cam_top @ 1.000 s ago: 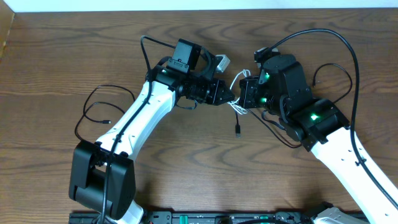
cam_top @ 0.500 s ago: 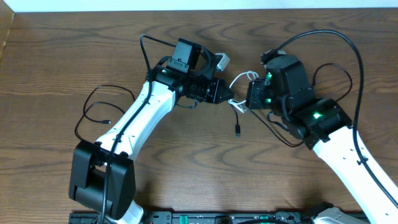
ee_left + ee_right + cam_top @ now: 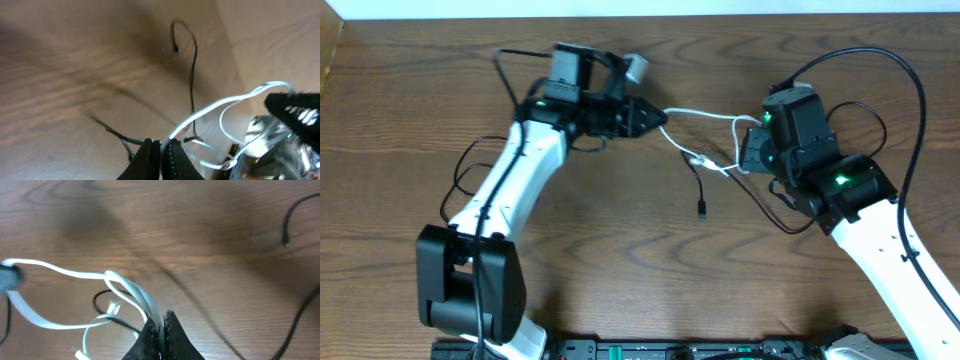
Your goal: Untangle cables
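Observation:
A white cable (image 3: pixel 705 116) stretches between my two grippers above the table. My left gripper (image 3: pixel 660 117) is shut on its left end, and the left wrist view shows the jaws (image 3: pixel 162 146) pinched on the white cable (image 3: pixel 220 105). My right gripper (image 3: pixel 744 152) is shut on the other part, the white cable (image 3: pixel 75 272) running out from the closed jaws (image 3: pixel 162 319). A thin black cable (image 3: pixel 698 185) lies on the wood beneath the white one, also seen as the black cable (image 3: pixel 192 65) and the black cable (image 3: pixel 107 309).
Another thin black cable (image 3: pixel 470 168) loops on the table beside the left arm. A black loop (image 3: pixel 775 212) lies under the right arm. The right arm's thick black wire (image 3: pixel 910 90) arcs above the table. A black rail (image 3: pixel 670 350) runs along the front edge.
My left gripper has swung up and to the left, and my right gripper has drawn right. The white cable, bunched between them before, is now pulled out long.

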Controlling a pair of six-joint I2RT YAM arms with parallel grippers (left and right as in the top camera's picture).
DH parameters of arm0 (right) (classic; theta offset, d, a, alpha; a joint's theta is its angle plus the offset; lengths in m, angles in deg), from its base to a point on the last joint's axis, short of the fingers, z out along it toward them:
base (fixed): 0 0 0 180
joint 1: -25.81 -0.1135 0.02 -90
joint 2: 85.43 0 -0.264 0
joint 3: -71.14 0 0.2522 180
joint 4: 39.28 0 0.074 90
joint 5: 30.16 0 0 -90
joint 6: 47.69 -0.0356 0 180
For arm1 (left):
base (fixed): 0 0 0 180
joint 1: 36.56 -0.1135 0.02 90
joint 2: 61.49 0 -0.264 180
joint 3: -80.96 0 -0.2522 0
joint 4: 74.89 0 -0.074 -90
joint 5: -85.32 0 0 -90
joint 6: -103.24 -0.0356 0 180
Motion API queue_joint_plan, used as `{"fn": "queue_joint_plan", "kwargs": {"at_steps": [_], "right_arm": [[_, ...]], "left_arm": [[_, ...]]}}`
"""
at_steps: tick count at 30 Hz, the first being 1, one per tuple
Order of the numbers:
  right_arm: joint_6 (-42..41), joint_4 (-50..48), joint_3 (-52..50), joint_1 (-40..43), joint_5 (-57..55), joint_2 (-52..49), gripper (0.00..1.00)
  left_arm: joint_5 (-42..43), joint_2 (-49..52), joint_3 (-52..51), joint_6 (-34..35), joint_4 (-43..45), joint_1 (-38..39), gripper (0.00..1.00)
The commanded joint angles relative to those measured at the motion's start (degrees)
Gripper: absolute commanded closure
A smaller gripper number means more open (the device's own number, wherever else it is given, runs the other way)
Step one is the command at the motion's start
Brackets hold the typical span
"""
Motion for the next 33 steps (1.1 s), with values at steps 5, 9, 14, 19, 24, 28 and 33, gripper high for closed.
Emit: {"fn": "queue_joint_plan", "kwargs": {"at_steps": [5, 9, 14, 19, 24, 28, 33], "right_arm": [[-0.39, 0.22, 0.90, 0.92, -4.70, -1.03, 0.99], [0.20, 0.79, 0.90, 1.33, -6.51, -2.67, 0.88], [2.03, 0.55, 0.85, 2.29, -1.95, -5.77, 0.57], [10.58, -3.43, 0.85, 1.68, 17.46, -10.51, 0.32], [10.73, -6.21, 0.85, 0.63, 21.05, -17.22, 0.29], [13.55, -9.35, 0.85, -0.59, 28.59, -22.64, 0.29], [14.19, -12.24, 0.85, -3.80, 31.30, -27.28, 0.29]], "left_arm": [[7.37, 0.52, -0.28, 2.10, 0.11, -6.51, 0.92], [7.56, 0.52, -0.28, 2.10, 0.11, -8.24, 0.92], [11.43, 0.50, -0.28, 2.12, 0.09, -9.81, 0.92], [11.61, 0.37, -0.28, 2.38, 0.13, -9.81, 0.92], [13.64, -1.27, -0.28, 4.07, 0.90, -9.81, 0.92], [14.43, -5.44, -0.28, 6.36, 2.60, -9.81, 0.92], [13.29, -14.25, -0.28, 6.12, 4.00, -9.94, 0.92]]}}
